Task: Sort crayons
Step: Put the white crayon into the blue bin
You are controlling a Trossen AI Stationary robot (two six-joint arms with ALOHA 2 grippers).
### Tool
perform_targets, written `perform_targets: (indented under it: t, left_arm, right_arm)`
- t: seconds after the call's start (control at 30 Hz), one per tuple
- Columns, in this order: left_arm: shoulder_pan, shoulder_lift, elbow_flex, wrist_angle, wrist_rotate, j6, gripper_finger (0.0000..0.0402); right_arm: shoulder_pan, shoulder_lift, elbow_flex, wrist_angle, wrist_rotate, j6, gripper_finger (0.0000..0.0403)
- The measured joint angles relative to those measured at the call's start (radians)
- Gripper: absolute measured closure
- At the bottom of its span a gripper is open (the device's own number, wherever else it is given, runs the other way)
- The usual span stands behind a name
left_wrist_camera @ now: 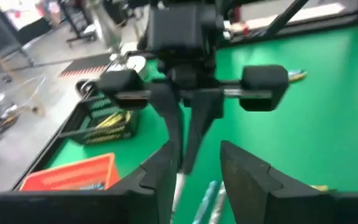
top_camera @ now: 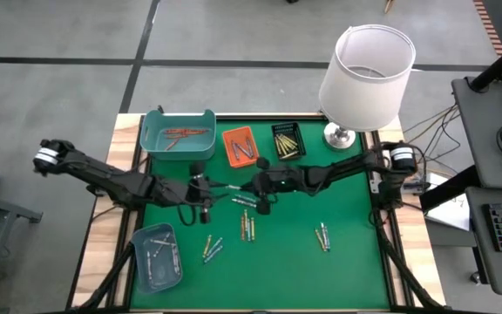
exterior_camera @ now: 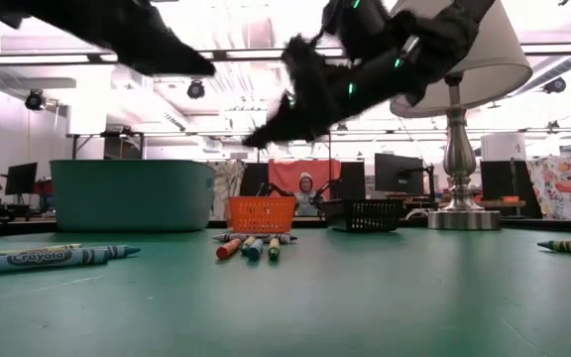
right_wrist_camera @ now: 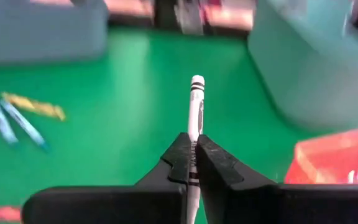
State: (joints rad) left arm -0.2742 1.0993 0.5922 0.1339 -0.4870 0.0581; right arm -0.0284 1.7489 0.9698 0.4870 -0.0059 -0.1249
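Observation:
My right gripper is shut on a silvery-white crayon above the middle of the green table. My left gripper faces it from the left and is open. The crayon's free end reaches between the left fingers, close to one of them; whether they touch I cannot tell. In the high view the two grippers meet tip to tip, left and right. Loose crayons lie flat on the table in small groups. My right gripper pinches the crayon's wrapped shaft between its two fingers. The crayon lies along the fingers and also runs back between them. Its black-banded end sticks out past the fingertips toward the left gripper. It is lifted clear of the table.
At the far edge stand a teal tray with red-orange crayons, an orange tray and a black tray with yellow ones. A pale blue tray sits near left. A white-shaded lamp stands far right.

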Motion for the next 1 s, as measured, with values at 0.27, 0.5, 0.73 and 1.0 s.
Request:
perform_targets:
  t: [0.27, 0.5, 0.73, 1.0]
  left_arm:
    - [-0.140, -0.038, -0.032, 0.090, -0.072, -0.037, 0.0287]
    - [-0.215, -0.036, -0.045, 0.106, -0.204, -0.093, 0.0287]
    - [-0.218, -0.026, -0.045, 0.143, -0.218, -0.126, 0.0287]
    - [-0.217, 0.031, -0.045, 0.250, -0.267, -0.086, 0.0287]
  right_arm:
    - [0.085, -0.012, -0.046, 0.278, -0.055, -0.113, 0.0392]
    - [0.095, -0.012, -0.046, 0.319, -0.080, -0.163, 0.0394]
    - [0.095, -0.012, -0.042, 0.390, -0.141, -0.205, 0.0394]
    - [0.095, -0.012, -0.004, 0.388, -0.152, -0.229, 0.0394]
